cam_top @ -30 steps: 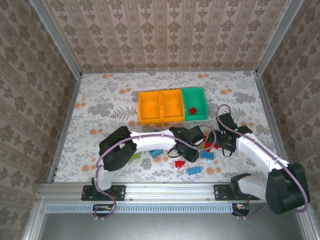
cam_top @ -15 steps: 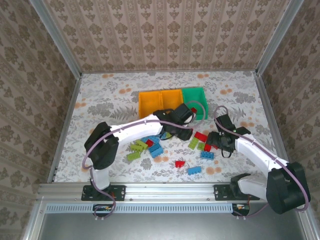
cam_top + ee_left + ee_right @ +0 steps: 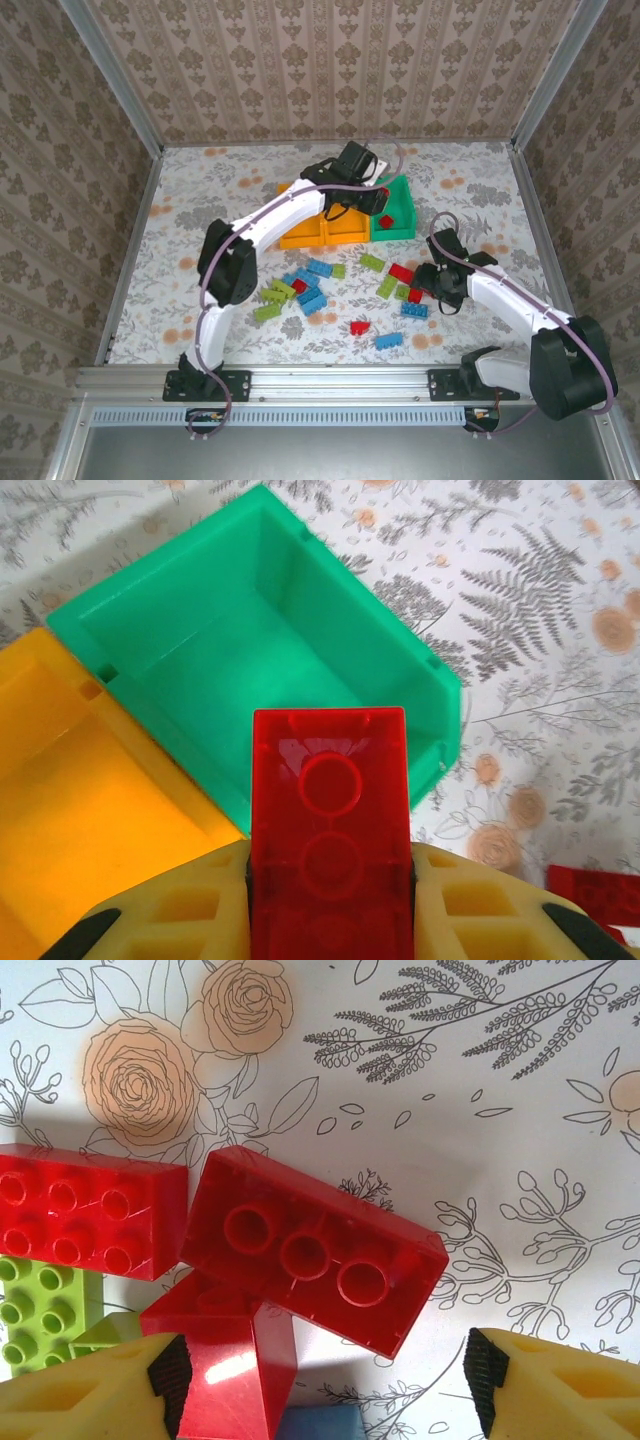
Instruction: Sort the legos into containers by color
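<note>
My left gripper (image 3: 374, 192) hangs over the green container (image 3: 402, 207) and is shut on a red lego (image 3: 330, 820), held underside up between its yellow fingers (image 3: 190, 915). In the left wrist view the green container (image 3: 250, 630) lies open below, with an orange container (image 3: 70, 800) beside it. A small red lego (image 3: 385, 222) lies in the green one. My right gripper (image 3: 433, 284) stands open low over red legos; an upside-down red lego (image 3: 310, 1250) and a tilted one (image 3: 235, 1360) lie between its pads (image 3: 170, 1380). Two orange containers (image 3: 300, 228) sit left of the green.
Loose blue (image 3: 312, 299), lime (image 3: 272, 293) and red (image 3: 358, 326) legos are scattered on the floral table (image 3: 200, 220) in front of the containers. More lie by the right gripper, a blue one (image 3: 389, 341) nearest the front rail. Patterned walls close in three sides.
The left arm has swung from the lego pile up to the green container, carrying the red lego. The right gripper has stayed over the red legos and its jaws have narrowed somewhat.
</note>
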Robot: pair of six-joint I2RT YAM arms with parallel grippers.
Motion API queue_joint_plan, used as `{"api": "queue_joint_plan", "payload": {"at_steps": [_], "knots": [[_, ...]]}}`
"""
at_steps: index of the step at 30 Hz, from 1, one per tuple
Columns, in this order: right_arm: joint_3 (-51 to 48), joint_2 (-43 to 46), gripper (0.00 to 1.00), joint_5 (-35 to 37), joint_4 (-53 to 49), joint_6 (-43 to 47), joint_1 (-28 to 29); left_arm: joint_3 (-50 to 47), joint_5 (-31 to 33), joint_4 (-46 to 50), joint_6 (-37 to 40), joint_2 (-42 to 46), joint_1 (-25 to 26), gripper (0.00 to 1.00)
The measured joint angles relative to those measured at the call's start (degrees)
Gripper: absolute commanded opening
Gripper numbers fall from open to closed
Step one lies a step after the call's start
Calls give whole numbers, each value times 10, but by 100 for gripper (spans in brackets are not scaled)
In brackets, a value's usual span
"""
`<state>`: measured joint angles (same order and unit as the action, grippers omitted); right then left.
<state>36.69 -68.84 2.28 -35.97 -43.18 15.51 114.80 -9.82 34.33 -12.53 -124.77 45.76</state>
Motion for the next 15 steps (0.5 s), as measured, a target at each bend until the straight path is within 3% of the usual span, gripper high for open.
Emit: {"api": "queue_joint_plan", "payload": {"at_steps": [9,15], "knots": [[1,-2,66,-13,2,-13,30,52,-64,-7,-32,-83,-24,27],[1,-19,61,-13,13,-23,39,64,-88,-35,-70,-85,-28,37]]}}
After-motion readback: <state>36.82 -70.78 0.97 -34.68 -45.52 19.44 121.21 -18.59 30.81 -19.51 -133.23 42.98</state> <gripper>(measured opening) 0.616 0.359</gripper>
